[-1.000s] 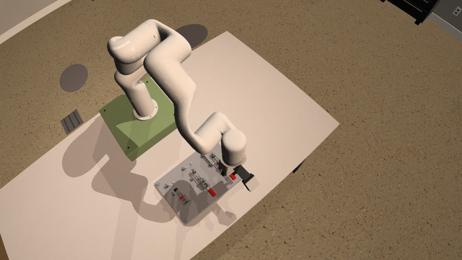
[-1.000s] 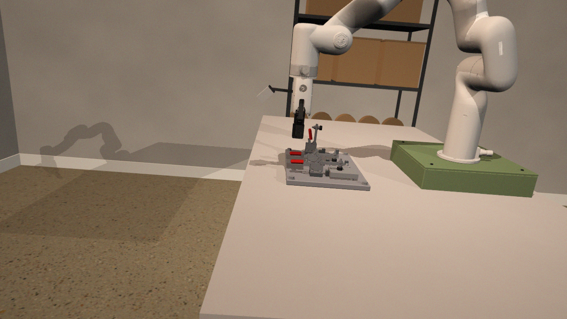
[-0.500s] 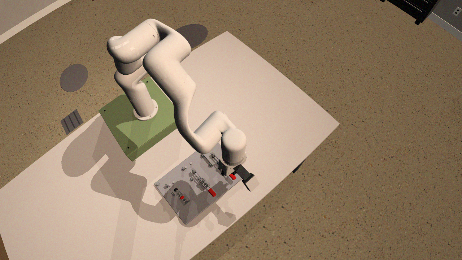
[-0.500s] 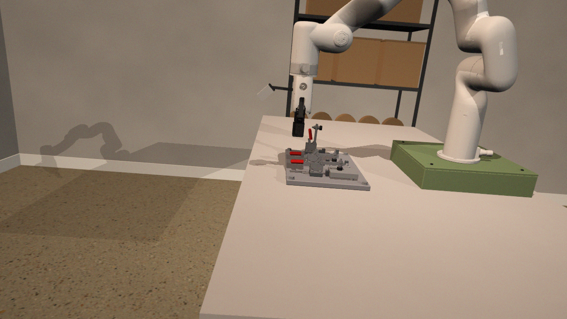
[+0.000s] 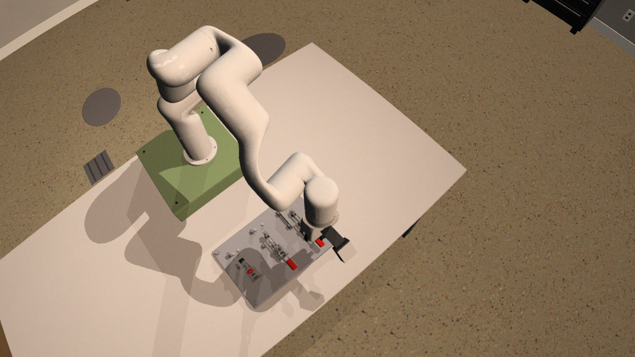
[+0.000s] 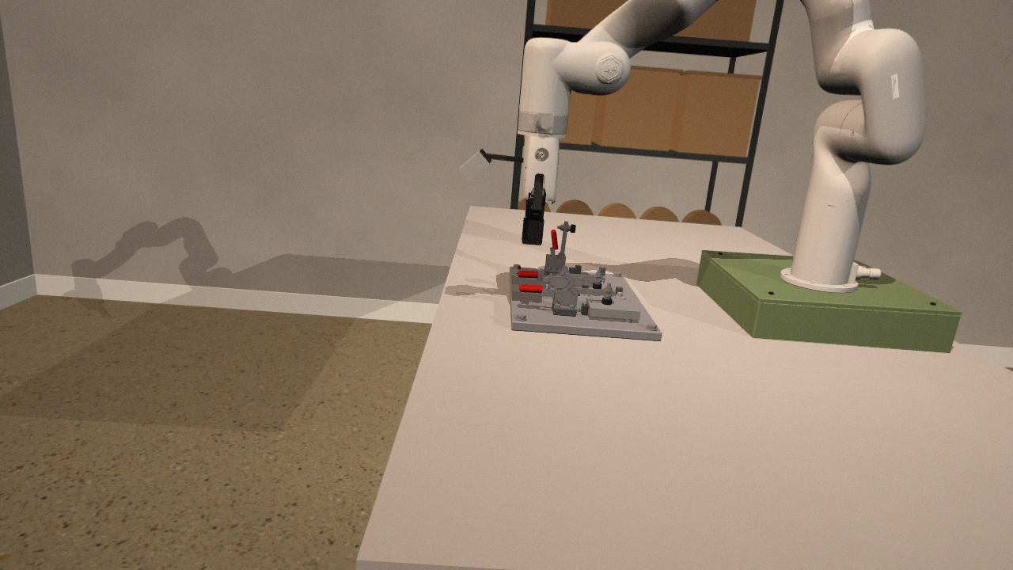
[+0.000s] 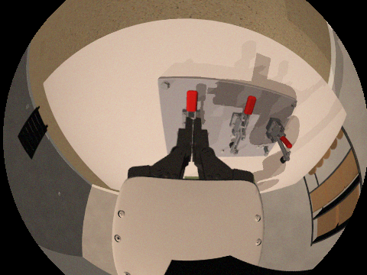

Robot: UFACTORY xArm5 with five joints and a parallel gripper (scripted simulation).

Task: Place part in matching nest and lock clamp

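Top view has the grey part (image 5: 289, 217) (image 6: 613, 310) in the end nest; exterior suggests a stiff, slick, weighty block, best gripped across its long sides; wrist shows the gripper (image 5: 307, 237) (image 6: 533, 241) (image 7: 193, 127) closed on nothing
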